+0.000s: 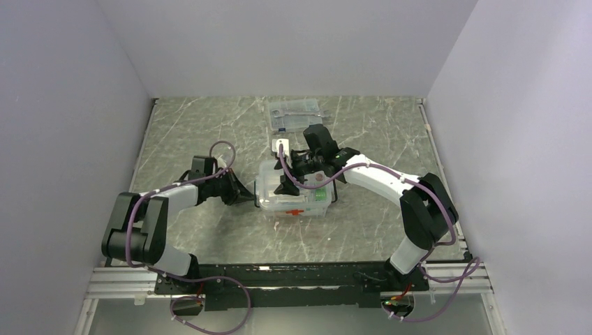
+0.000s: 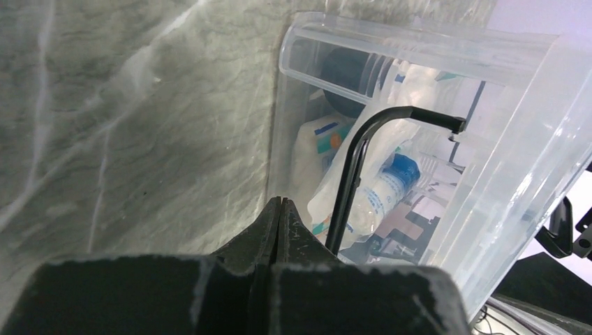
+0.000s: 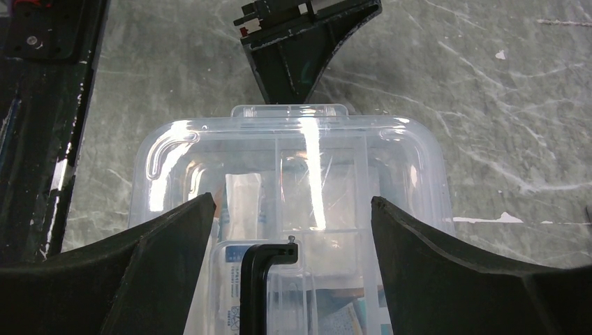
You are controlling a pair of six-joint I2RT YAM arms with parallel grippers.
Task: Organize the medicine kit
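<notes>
The medicine kit [image 1: 301, 200] is a clear box with a red mark on its front, standing mid-table with its lid on. The left wrist view shows a blue-capped bottle [image 2: 392, 183] and packets inside it, and the lid's black handle [image 2: 354, 162]. My left gripper [image 2: 280, 202] is shut with nothing visible between its jaws. Its tips are down at the box's left wall [image 2: 286, 125], just outside it. My right gripper [image 3: 293, 202] hangs open over the clear lid [image 3: 293, 150], one finger on each side of the black handle [image 3: 255, 279].
A flatter clear case [image 1: 297, 115] with metal tools lies at the back of the table. The small white piece between it and the kit is part of my right gripper. Grey walls close in the marble table [image 1: 209, 237] on both sides.
</notes>
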